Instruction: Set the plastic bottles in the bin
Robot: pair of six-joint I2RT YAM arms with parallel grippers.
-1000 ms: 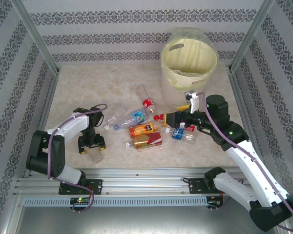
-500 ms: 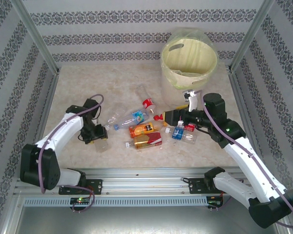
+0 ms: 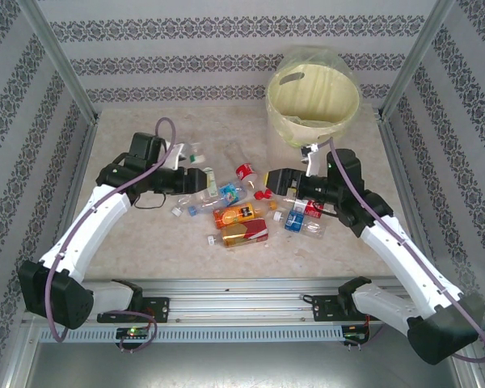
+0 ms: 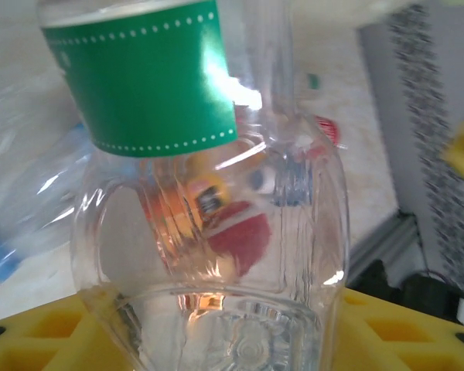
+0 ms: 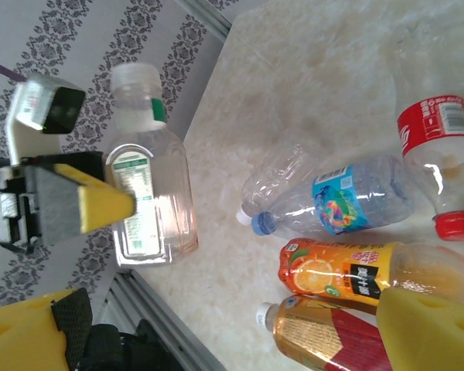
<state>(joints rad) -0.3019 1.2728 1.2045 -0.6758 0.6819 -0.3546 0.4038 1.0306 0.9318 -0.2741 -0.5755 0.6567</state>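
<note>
Top view: left gripper (image 3: 192,179) grips a green-label bottle (image 3: 205,177); right gripper (image 3: 273,179) gapes empty over the bottle pile (image 3: 241,215), the bin (image 3: 284,129) just behind. Left wrist: 2 yellow fingers (image 4: 39,340) pinch the bottle's base. Right wrist: blue-label bottle (image 5: 348,202) touches orange bottle (image 5: 336,274).

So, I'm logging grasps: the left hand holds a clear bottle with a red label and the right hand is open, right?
Not quite: the label is green, as the left wrist view shows. The left hand does hold the clear bottle, and the right hand is open.
</note>
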